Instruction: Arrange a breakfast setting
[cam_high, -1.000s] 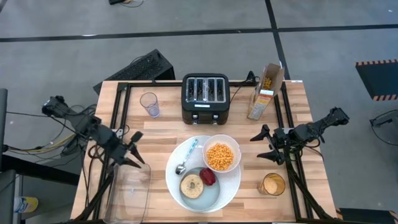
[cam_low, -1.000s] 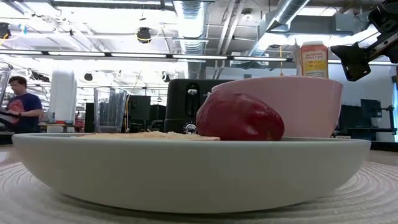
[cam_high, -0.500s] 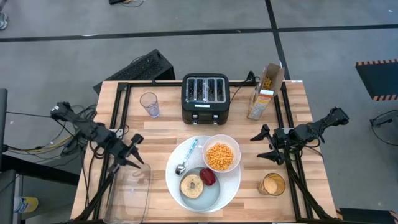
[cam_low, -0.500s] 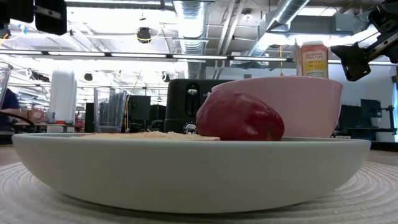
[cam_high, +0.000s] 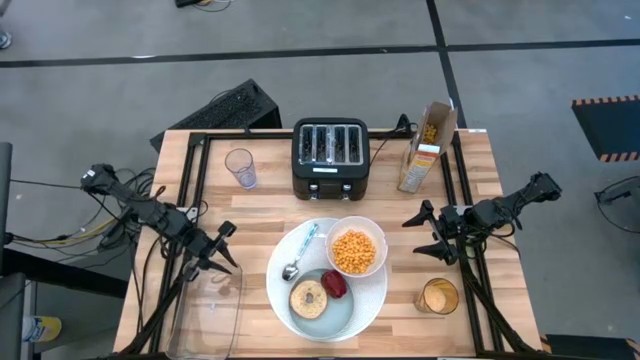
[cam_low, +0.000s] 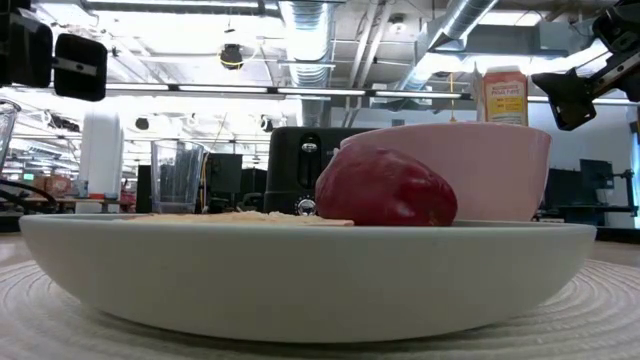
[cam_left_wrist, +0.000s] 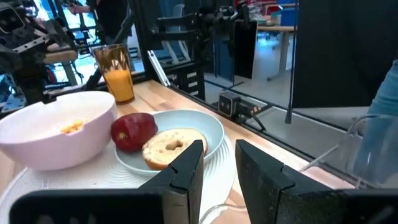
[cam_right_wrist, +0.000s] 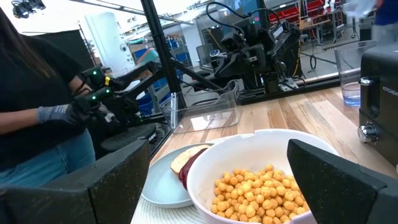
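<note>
— Plate first: where is the large round white plate with pale blue centre placed, and what is carried on it?

— It is set on the pale wooden desk, in front of the black four-slot toaster. The small white bowl of orange cereal balls sits on its toaster-side edge; the toasted bagel half and small red apple lie side by side on the far half, and the blue-handled spoon is laid on the rim, its long axis running toward the toaster.

— Which arm is nearer?

— The left end effector is judged nearer; the plate lies just beyond its parted, empty fingers. The right end effector, likewise spread and empty, hangs on the plate's opposite side.

— And the room?

— An open workshop is seen beyond; a person's gloved hand is visible there.
</note>
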